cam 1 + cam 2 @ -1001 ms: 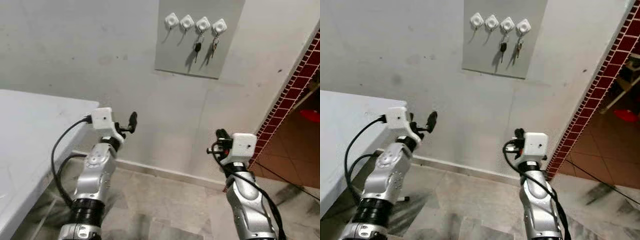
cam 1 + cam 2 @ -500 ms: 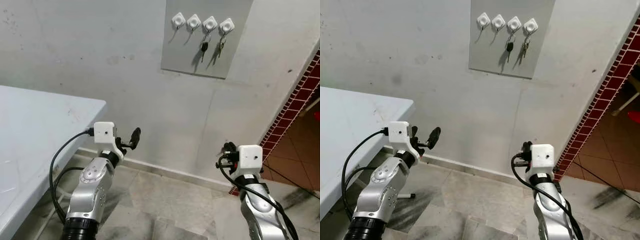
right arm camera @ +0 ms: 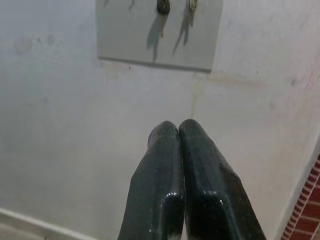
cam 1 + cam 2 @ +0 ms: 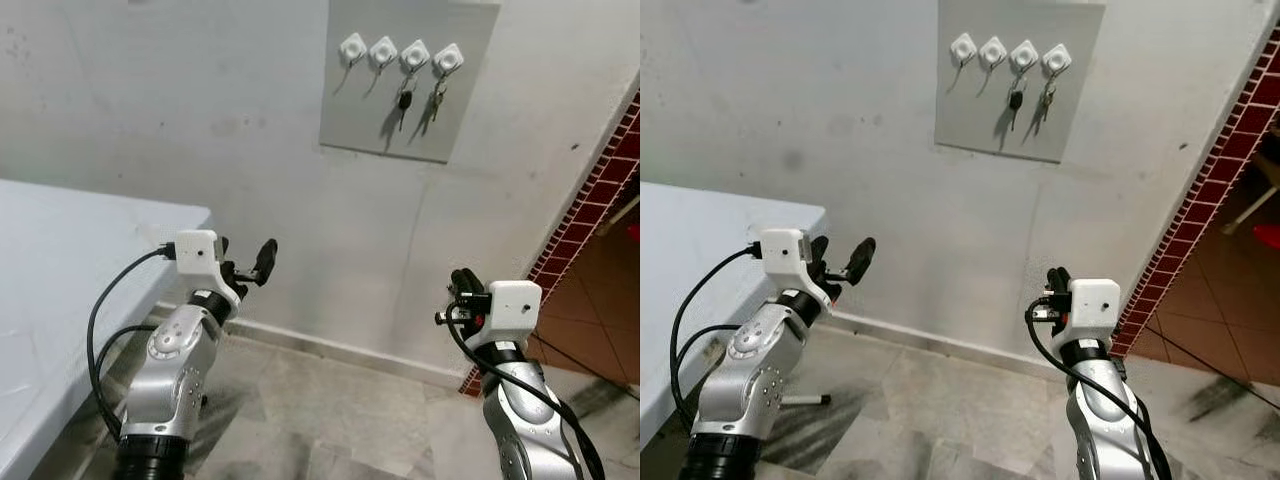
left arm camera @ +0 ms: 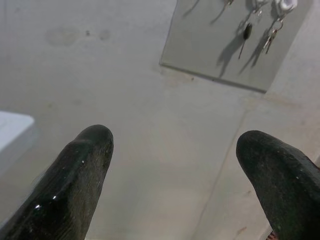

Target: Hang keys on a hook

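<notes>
Grey panel (image 4: 408, 82) is mounted high on the wall, w/ four white hooks (image 4: 400, 53) in a row. Black-headed key (image 4: 404, 103) is hung on the 3rd hook from the left, silver key bunch (image 4: 435, 98) on the 4th; the two left hooks are bare. Left gripper (image 5: 180, 165) is held up in front of the wall, well below the panel, fingers (image 5: 75, 185) spread wide apart, nothing between them. Right gripper (image 3: 178, 131) is raised lower right of the panel, fingertips pressed together, nothing clamped. White table (image 4: 60, 270) is seen at the left, red brick edge (image 4: 590, 190) at the right, tiled floor (image 4: 340, 410) below.
</notes>
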Controlling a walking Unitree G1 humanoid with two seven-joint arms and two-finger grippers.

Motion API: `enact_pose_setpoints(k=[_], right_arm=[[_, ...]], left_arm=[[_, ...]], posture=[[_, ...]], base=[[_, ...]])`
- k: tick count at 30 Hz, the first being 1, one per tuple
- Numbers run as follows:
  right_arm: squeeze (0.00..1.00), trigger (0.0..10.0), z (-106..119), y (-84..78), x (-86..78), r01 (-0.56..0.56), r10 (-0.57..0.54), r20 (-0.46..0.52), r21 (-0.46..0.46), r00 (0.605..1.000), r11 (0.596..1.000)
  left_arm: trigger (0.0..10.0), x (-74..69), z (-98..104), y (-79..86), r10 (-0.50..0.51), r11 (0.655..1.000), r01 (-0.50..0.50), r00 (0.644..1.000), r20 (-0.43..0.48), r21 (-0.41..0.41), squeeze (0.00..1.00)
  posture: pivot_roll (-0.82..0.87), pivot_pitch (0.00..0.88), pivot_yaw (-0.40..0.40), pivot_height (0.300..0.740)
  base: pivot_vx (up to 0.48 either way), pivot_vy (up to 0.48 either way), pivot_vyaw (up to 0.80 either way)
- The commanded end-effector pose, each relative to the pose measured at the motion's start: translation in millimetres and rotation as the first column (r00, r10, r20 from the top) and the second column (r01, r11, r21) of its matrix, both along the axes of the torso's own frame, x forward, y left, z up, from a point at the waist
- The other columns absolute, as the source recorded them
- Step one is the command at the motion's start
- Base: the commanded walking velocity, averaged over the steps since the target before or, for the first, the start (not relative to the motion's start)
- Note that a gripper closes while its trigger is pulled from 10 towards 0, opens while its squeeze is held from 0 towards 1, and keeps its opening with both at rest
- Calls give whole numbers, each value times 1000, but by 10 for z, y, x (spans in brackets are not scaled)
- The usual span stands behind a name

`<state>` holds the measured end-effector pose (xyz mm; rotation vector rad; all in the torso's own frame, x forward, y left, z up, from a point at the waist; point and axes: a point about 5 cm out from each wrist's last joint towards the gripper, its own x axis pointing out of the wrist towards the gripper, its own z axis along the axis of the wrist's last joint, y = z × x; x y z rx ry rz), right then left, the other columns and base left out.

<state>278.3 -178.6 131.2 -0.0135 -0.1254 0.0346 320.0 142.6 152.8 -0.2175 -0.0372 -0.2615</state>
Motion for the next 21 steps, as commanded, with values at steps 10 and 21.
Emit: enact_pose_setpoints(k=[10,21], right_arm=[[0,10000,32,30,-20,-16,16,-5,7,1000,1000],[0,10000,26,32,-27,-19,19,-15,7,1000,1000]], left_arm=[[10000,-20,29,3,5,1000,-5,1000,-3,-11,0],[10000,-16,31,-7,4,1000,-4,1000,-7,-17,0]], posture=[[26,0,-36,740],[24,0,-37,740]], base=[[433,0,0],[424,0,0]])
